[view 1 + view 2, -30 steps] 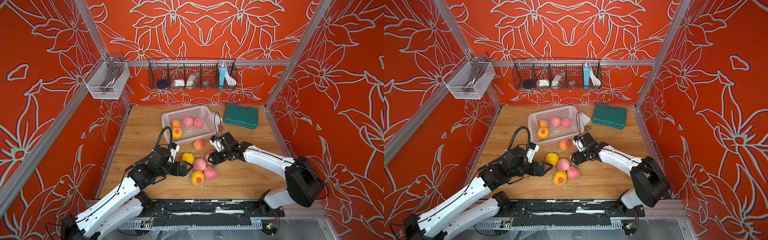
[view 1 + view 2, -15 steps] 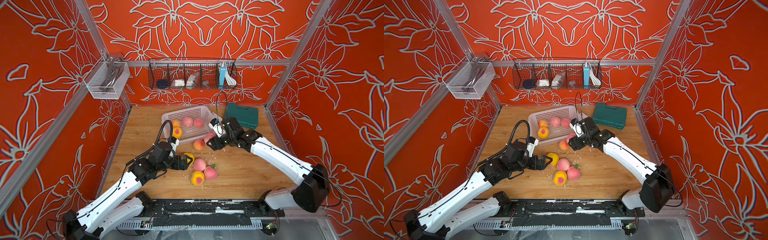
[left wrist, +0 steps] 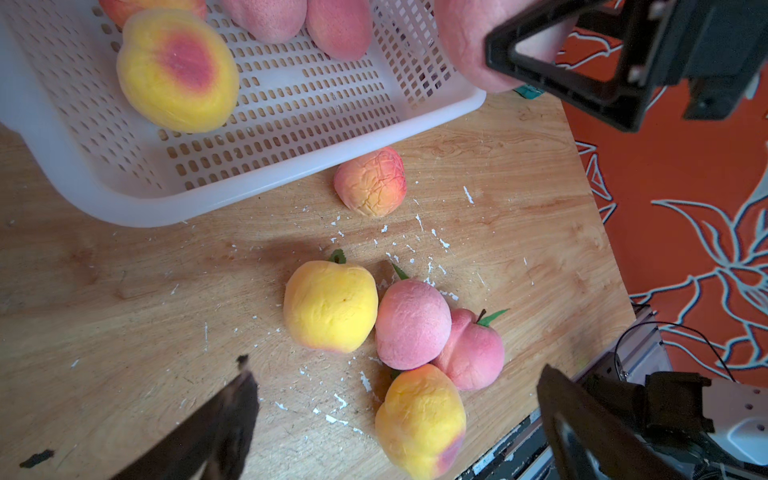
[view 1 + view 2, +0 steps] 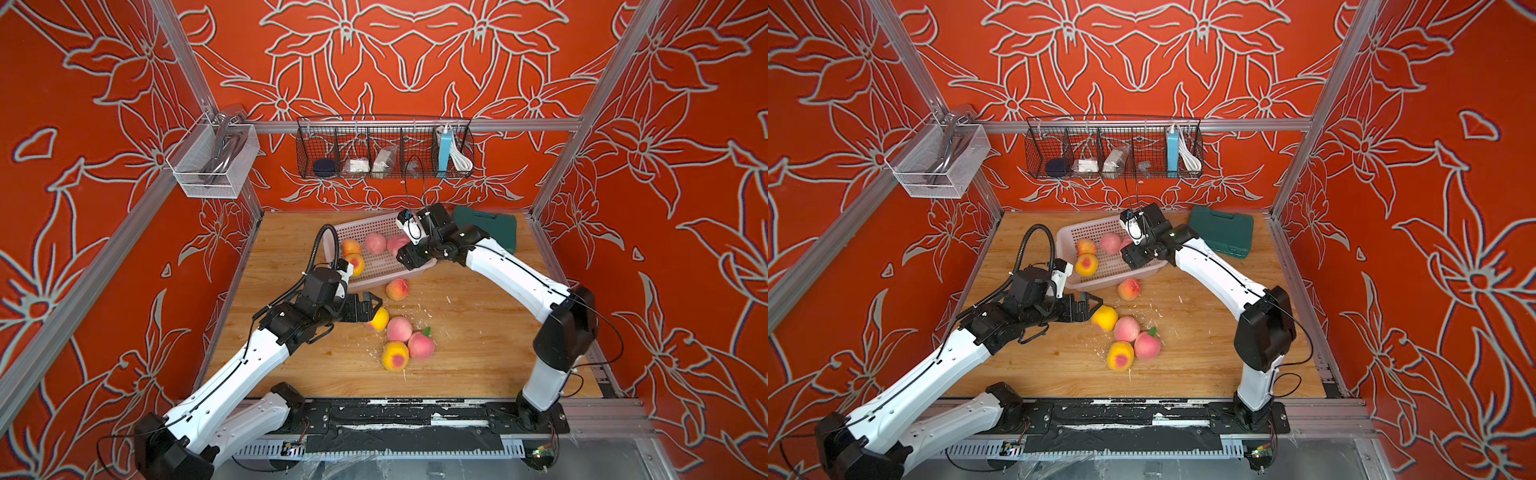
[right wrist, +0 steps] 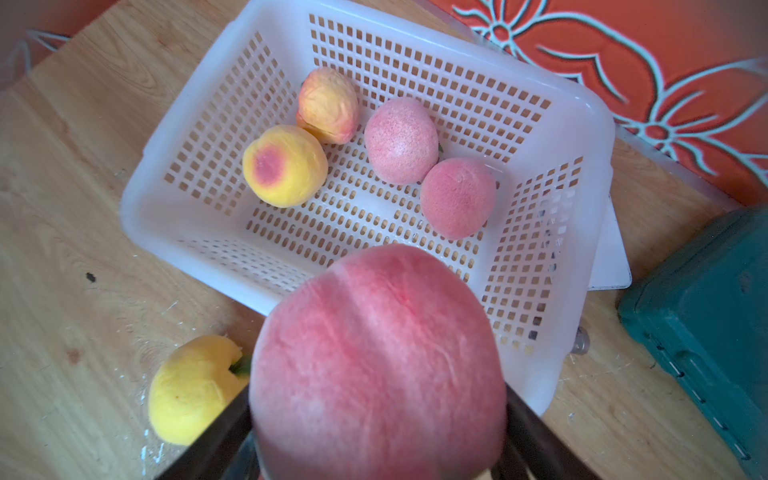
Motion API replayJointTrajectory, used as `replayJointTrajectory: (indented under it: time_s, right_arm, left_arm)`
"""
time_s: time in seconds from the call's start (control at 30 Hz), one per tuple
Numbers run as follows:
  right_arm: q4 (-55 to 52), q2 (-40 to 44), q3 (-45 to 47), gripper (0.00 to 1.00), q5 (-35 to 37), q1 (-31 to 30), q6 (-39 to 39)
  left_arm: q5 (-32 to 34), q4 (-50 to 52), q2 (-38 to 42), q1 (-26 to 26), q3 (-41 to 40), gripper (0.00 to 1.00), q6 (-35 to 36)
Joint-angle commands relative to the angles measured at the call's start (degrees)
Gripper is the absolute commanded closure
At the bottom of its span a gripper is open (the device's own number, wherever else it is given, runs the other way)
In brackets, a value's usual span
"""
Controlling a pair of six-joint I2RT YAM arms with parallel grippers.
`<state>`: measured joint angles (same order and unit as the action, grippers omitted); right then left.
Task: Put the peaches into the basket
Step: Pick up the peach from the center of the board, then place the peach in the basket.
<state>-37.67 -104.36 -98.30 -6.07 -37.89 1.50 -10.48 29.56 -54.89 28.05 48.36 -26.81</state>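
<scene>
Obs: right jaws clamped on a pink peach [image 5: 378,361], held above the basket [image 5: 137,216] over its near rim, toward the right-hand corner. The bare basket floor lies just ahead of the fruit, with four peaches already inside. Judged: short carry inward, then release

Left jaws fully apart and empty, well above the surface [image 4: 478,353]. A yellow peach [image 4: 379,319] sits just ahead of their tips, touching a pink neighbour. Left arm is nearer the loose cluster; five fruits not yet in the basket
</scene>
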Motion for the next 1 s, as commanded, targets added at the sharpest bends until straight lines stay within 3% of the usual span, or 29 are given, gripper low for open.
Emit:
replayJointTrajectory:
  time_s: [0.0,0.37,0.97]
  right_arm:
    - [-2.7,-4.1,-5.2,0.24,3.1,0.6,-2.0]
    - [-6.1,-15.4,-15.8,0.22,4.3,2.7,-3.4]
    - [-5.8,-21.1,-14.8,0.22,3.8,4.1,-3.8]
  left_arm:
    - [-2.1,-1.6,-0.7,-1.3,1.3,0.02,0.7]
    - [-3.0,-3.2,-1.4,-2.6,0.5,0.02,0.1]
    - [-2.8,-3.5,-1.4,-3.1,-1.3,0.02,0.2]
